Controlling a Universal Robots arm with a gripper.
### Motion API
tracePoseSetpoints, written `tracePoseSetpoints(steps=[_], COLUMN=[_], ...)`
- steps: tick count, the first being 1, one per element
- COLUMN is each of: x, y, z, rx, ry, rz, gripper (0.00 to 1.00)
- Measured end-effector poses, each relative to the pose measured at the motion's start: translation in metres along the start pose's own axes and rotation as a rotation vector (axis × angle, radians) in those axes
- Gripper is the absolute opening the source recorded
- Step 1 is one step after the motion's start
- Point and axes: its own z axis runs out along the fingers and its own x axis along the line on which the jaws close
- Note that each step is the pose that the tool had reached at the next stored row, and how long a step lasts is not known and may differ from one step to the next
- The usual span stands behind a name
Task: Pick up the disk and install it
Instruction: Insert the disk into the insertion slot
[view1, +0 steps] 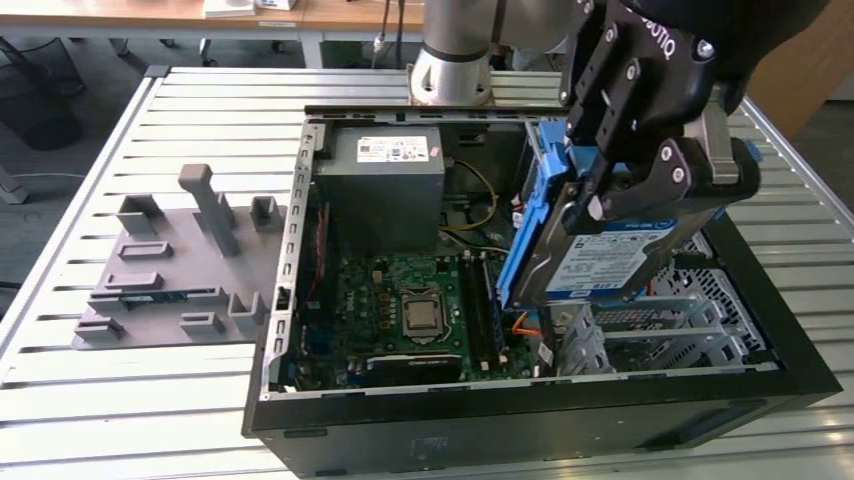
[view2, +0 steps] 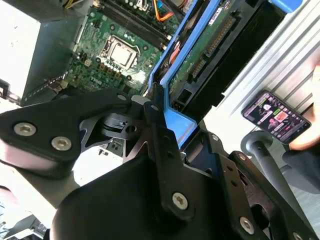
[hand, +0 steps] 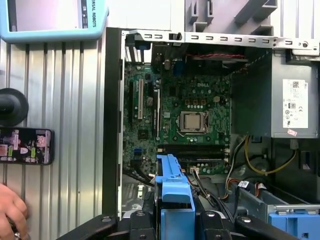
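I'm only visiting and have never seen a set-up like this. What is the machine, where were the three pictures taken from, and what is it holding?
The machine is a single robot arm standing at a slatted metal table. The exterior view comes from a camera off the arm that takes in the whole scene. Both wrist views come from cameras riding on the arm, so they look along it into the work.

On the table lies an open computer case with its green circuit board exposed. Beside it, on the exterior view's left, is a grey holder tray.

In the exterior view the black end effector, the arm's grasping part, is closed on the disk. This is a silver hard drive in a blue frame, held tilted over the open case. The first wrist view also shows a phone and a person's hand.
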Motion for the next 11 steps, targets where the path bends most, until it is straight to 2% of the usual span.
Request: tracePoseSetpoints(steps=[7,11], x=[0.0006,0.0007], y=[-0.026,-0.0288], z=[0.005,0.0056], rx=[0.0,0.0], ry=[0.0,0.0005], rz=[0.0,0.0], gripper=[0.36,0.36])
